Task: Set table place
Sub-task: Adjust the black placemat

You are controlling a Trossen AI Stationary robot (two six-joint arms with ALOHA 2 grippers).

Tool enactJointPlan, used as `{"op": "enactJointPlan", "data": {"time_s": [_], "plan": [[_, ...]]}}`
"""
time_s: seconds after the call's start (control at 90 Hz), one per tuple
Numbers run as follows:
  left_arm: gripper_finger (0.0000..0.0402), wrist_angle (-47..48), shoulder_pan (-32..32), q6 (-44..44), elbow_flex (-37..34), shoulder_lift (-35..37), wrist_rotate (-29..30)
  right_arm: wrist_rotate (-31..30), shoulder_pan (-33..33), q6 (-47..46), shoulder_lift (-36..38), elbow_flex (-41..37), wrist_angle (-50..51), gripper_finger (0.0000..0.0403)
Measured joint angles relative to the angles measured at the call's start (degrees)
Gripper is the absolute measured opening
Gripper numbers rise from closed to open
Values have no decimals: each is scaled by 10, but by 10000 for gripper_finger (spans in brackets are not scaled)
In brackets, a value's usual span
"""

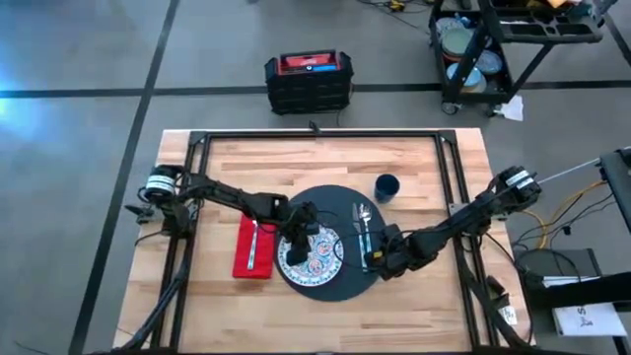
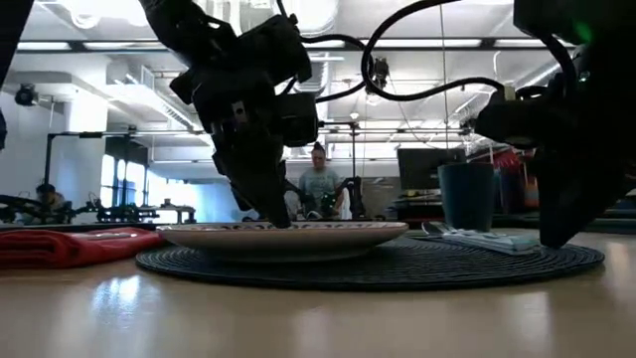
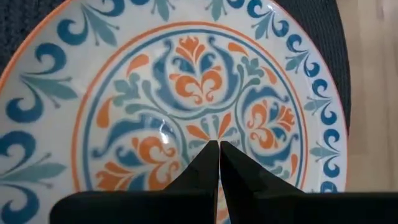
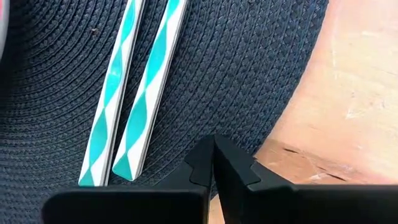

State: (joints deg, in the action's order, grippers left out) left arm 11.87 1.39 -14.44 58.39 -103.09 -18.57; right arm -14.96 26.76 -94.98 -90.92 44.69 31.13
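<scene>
High view is showing the desk (image 1: pixel 414 296) with the round dark mat (image 1: pixel 340 284) lying near its middle; the patterned plate (image 1: pixel 325 258) is sitting on the mat, the red napkin (image 1: pixel 242 258) is lying just beside the mat on the left arm's side with a piece of cutlery (image 1: pixel 253 242) on it, the dark blue cup (image 1: pixel 386 186) is standing just off the mat's far edge, and two utensils (image 1: pixel 361 229) are lying on the mat on the right arm's side of the plate. Low view is showing the left end effector (image 2: pixel 281 221) pointing down at the plate, tips at its surface. Left wrist view is showing its fingers (image 3: pixel 202 165) pressed together over the plate's centre, gripping nothing. Right wrist view is showing the right end effector (image 4: pixel 213 163) closed and empty at the mat's edge, near the turquoise-and-white utensil handles (image 4: pixel 134 106).
</scene>
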Motion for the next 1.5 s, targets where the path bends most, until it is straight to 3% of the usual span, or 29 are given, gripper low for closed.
{"op": "enactJointPlan", "data": {"time_s": [0.222, 0.422, 0.767, 0.989, 1.5], "plan": [[0, -5, 0, 9, 1, -16, 0, 2, 0, 0, 0, 0, -2, 0], [0, -11, -1, -3, 13, -49, -35, 7, 0, 0, 0, 0, -1, 0], [0, 22, -41, 47, 64, -59, 40, 15, 2, 0, 1, 0, -6, 0], [0, 38, -68, 48, 75, -63, 31, 15, 1, 5, 1, 0, -8, 0], [0, 32, -92, 82, 123, -93, 72, 36, 4, 5, -8, -9, -42, 0]]}}
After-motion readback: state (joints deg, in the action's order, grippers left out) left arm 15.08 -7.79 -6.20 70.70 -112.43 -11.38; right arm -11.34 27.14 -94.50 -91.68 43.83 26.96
